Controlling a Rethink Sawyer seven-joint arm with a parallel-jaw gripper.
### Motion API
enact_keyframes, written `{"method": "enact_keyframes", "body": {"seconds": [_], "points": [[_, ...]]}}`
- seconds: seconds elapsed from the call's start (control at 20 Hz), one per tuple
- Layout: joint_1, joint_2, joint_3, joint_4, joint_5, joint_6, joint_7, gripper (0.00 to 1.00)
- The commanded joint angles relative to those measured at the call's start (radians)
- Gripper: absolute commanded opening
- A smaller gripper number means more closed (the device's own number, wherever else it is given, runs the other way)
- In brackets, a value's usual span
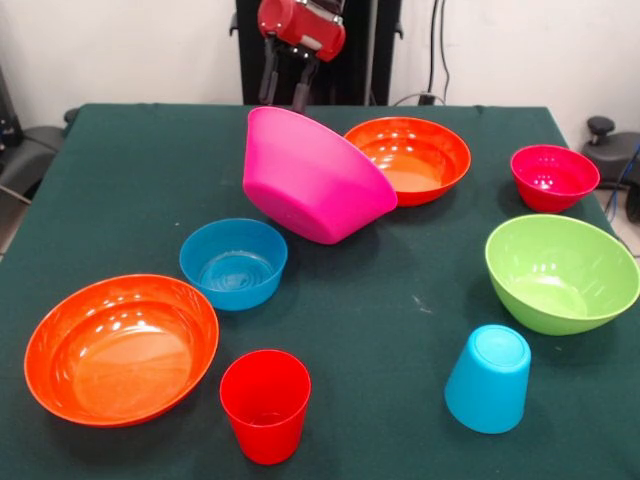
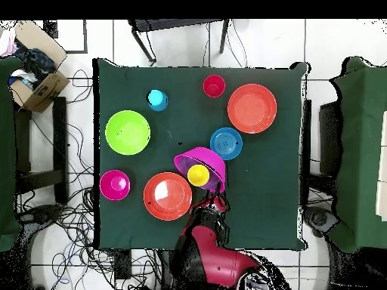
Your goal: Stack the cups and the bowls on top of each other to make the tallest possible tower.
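My gripper [image 1: 285,92] is at the far side of the table, open just over the far rim of the large magenta bowl [image 1: 310,178], which is tilted with its base toward the camera. In the overhead view the yellow cup [image 2: 198,175] lies inside that bowl [image 2: 208,160], with my gripper [image 2: 214,202] at its rim. One orange bowl [image 1: 410,158] sits just right of it, another orange bowl [image 1: 120,348] at the front left. The small blue bowl [image 1: 233,262], crimson bowl [image 1: 553,177], lime bowl [image 1: 560,272], upright red cup [image 1: 265,403] and upturned light blue cup [image 1: 488,378] stand apart. No purple bowl shows.
Everything stands on a dark green table [image 1: 400,330]. Beside the table, a cardboard box [image 2: 38,84] rests on the floor in the overhead view. Cables lie on the floor round the robot's base [image 2: 215,264].
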Motion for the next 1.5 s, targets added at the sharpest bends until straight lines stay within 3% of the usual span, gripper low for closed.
{"method": "enact_keyframes", "body": {"seconds": [0.05,0.4,0.9,1.5], "points": [[0.049,0.081,-0.009,-0.050,0.027,-0.048,0.220,1.00],[0.071,0.107,-0.033,-0.076,0.021,-0.077,0.263,1.00],[0.111,0.244,-0.065,-0.141,0.053,-0.215,0.289,1.00],[0.133,0.320,-0.085,-0.195,0.066,-0.313,0.313,1.00]]}}
